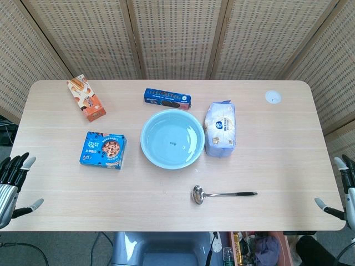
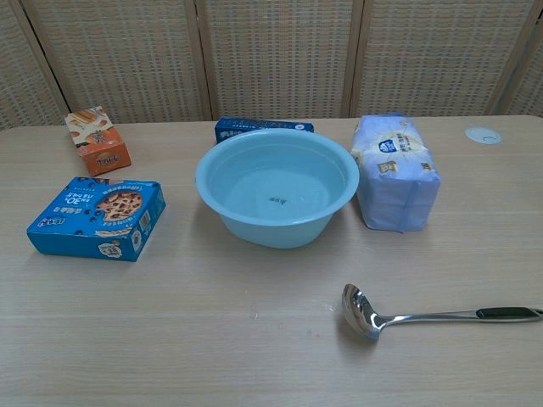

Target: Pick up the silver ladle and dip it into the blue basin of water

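The silver ladle (image 1: 222,194) lies flat on the table near the front edge, bowl to the left, dark handle end to the right; the chest view shows the ladle (image 2: 424,318) at lower right. The blue basin (image 1: 172,138) with water stands in the table's middle, just behind the ladle, and is the basin (image 2: 277,195) in the chest view. My left hand (image 1: 14,180) hangs off the table's left edge, fingers apart, holding nothing. My right hand (image 1: 341,191) is at the right edge, fingers spread and empty. Neither hand shows in the chest view.
A blue cookie box (image 1: 103,150) lies left of the basin. A white-blue packet (image 1: 221,128) sits right of it. A dark blue biscuit pack (image 1: 167,98) lies behind it, an orange box (image 1: 86,98) at back left, and a white disc (image 1: 272,97) at back right.
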